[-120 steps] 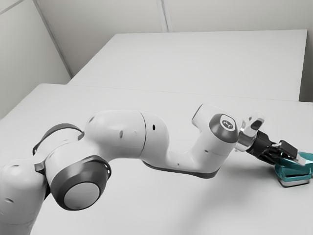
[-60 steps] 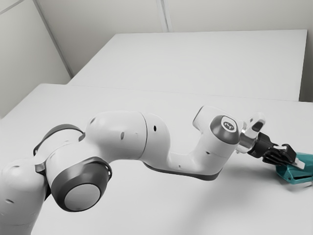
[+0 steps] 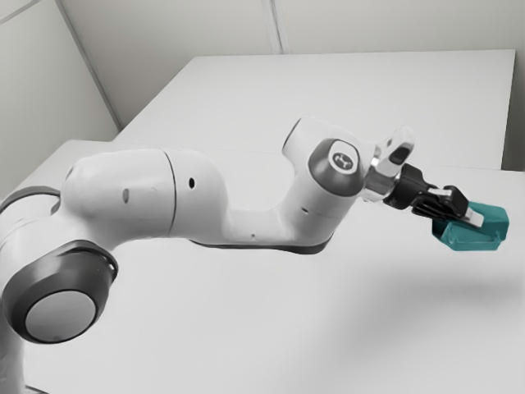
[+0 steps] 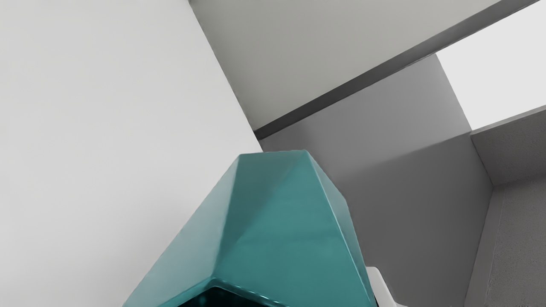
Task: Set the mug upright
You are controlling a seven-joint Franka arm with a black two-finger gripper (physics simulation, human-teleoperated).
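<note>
The teal faceted mug (image 3: 484, 232) hangs above the table in the exterior view, tilted over on its side. My gripper (image 3: 468, 218) is shut on it, with a pale fingertip lying against the side that faces that camera; the mug's body hides the other fingertip. In the wrist view the mug (image 4: 281, 221) points away from my hand, and its dark opening faces back toward the hand. A light fingertip of my gripper (image 4: 367, 294) presses along one outer side of the mug there. The mug's handle cannot be made out.
The white table (image 3: 394, 328) lies below the held mug, with a soft shadow on it. A second white table (image 3: 328, 98) stands behind, near the walls. Past the mug, the wrist view takes in a grey wall (image 4: 409, 204) and a dark strip (image 4: 341, 94).
My gripper has risen with the mug off the table and drawn back toward the exterior view's left. The arm's links have shifted the same way.
</note>
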